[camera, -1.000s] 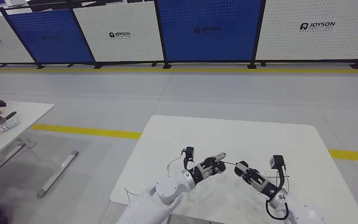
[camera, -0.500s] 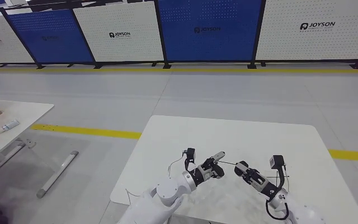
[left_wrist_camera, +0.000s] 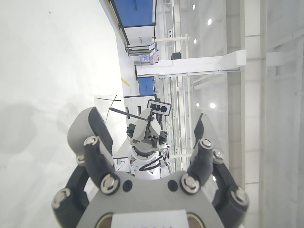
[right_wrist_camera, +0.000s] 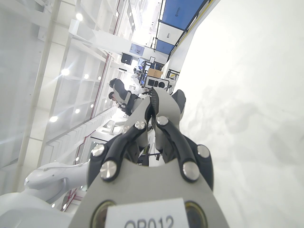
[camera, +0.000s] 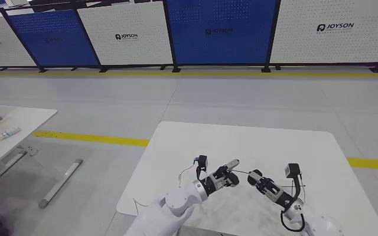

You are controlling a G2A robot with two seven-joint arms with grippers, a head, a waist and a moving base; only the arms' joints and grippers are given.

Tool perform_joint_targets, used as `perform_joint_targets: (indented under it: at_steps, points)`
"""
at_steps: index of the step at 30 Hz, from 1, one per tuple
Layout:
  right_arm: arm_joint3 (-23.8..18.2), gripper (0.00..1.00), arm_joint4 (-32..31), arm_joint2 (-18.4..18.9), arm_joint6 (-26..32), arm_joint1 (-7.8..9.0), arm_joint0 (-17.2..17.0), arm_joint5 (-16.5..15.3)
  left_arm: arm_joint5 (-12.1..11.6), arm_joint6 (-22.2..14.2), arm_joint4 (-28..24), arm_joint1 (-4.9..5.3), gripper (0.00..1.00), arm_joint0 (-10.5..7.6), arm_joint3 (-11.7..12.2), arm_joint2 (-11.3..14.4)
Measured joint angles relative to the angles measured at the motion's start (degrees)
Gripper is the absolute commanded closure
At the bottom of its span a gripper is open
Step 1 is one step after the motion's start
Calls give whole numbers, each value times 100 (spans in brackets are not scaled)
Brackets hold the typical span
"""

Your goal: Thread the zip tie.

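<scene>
One light, bendy zip tie (left_wrist_camera: 125, 113) juts from the right gripper (right_wrist_camera: 152, 96), jaws pinching it; left gripper (left_wrist_camera: 147, 119), jaws spread, should prob. take it nr the free tip.

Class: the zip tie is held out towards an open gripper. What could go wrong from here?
1. The zip tie is thin and sticks out far beyond the shut right gripper, so its free tip may sag or wobble and miss.
2. The left gripper is wide open. Closing off-centre could knock the tie aside rather than catch it.
</scene>
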Motion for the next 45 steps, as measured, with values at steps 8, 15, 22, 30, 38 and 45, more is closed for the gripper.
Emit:
perform_joint_targets:
  at_steps: [8, 15, 22, 30, 38, 45]
  points:
    - [0, 100, 0, 0, 0, 0, 0, 0, 110, -80, 96, -14, 100, -80, 54, 66]
    - [0, 100, 0, 0, 0, 0, 0, 0, 77, -179, 197, 0, 91, -61, 1, 56]
    - [0, 100, 0, 0, 0, 0, 0, 0, 57, -168, 322, 7, 100, -51, -13, 57]
    - [0, 100, 0, 0, 0, 0, 0, 0, 7, -164, 355, 1, 100, -60, 26, 70]
    - [-26, 61, -7, 1, -19, -7, -17, 37, -52, -145, 389, -3, 100, -49, 48, 81]
    - [-83, 0, -1, 133, 189, -15, -70, 88, 28, -79, 301, -5, 100, -48, 42, 33]
